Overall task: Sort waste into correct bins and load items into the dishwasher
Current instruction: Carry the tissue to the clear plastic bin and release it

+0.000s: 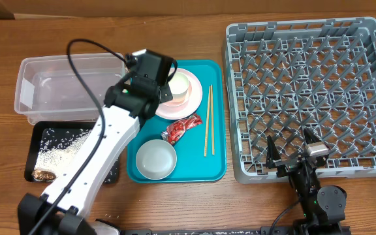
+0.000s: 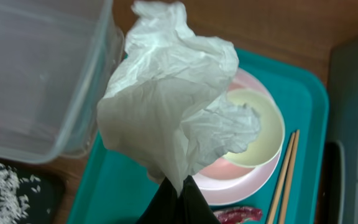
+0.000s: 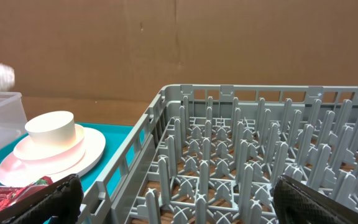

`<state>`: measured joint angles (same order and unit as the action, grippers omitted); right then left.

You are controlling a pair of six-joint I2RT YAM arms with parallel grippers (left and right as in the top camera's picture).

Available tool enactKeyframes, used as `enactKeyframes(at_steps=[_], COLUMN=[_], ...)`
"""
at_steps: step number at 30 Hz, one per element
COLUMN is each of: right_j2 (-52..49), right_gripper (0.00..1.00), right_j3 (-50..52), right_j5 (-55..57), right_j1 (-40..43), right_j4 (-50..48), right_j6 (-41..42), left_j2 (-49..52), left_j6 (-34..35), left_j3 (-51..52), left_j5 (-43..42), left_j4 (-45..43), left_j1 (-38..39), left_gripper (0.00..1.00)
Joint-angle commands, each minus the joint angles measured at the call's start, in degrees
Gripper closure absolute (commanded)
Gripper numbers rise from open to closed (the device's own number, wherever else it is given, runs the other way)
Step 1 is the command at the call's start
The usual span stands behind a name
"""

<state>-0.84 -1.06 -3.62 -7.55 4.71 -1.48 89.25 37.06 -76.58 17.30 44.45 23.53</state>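
- Tissue [image 2: 173,106] pinched between left gripper [image 2: 176,198] fingertips, raised over plate [image 2: 241,186]; tub [image 2: 36,74] just left of it.
- Right gripper [image 3: 178,193] spread wide, rack [image 3: 260,155] directly ahead.

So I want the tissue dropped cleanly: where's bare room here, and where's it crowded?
Free: the clear tub, bare inside, beside the teal tray; the dish rack, nothing among its pegs; the wood strip between tub and rack, beyond the teal tray. Crowded: the teal tray, with plate, bowl, wrapper and chopsticks; the black tray, strewn with grains.
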Motion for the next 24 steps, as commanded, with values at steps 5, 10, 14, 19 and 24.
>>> enactKeyframes(at_steps=[5, 10, 14, 19, 24], right_j2=[0.7, 0.7, 0.7, 0.7, 0.7], right_gripper=[0.00, 0.00, 0.00, 0.00, 0.00], right_j3=[0.6, 0.6, 0.6, 0.6, 0.6], right_j5=[-0.1, -0.1, -0.1, -0.1, -0.1], right_j1=[-0.3, -0.3, -0.3, -0.3, -0.3], right_j4=[-0.2, -0.2, -0.2, -0.2, -0.2], right_j6=[0.2, 0.2, 0.2, 0.2, 0.2], left_j2=[-1.5, -1.4, -1.4, -0.9, 1.7], left_j6=[-4.3, -3.8, -2.1, -1.4, -0.6], left_j3=[-2.0, -1.9, -1.6, -0.4, 0.0], left_j5=[10.8, 10.8, 10.8, 10.7, 9.9], left_j4=[1.0, 3.5, 6.4, 6.4, 5.8], left_j1=[-5.3, -11.1, -17.0, -21.5, -24.0], left_gripper=[0.96, 0.96, 0.96, 0.96, 0.96])
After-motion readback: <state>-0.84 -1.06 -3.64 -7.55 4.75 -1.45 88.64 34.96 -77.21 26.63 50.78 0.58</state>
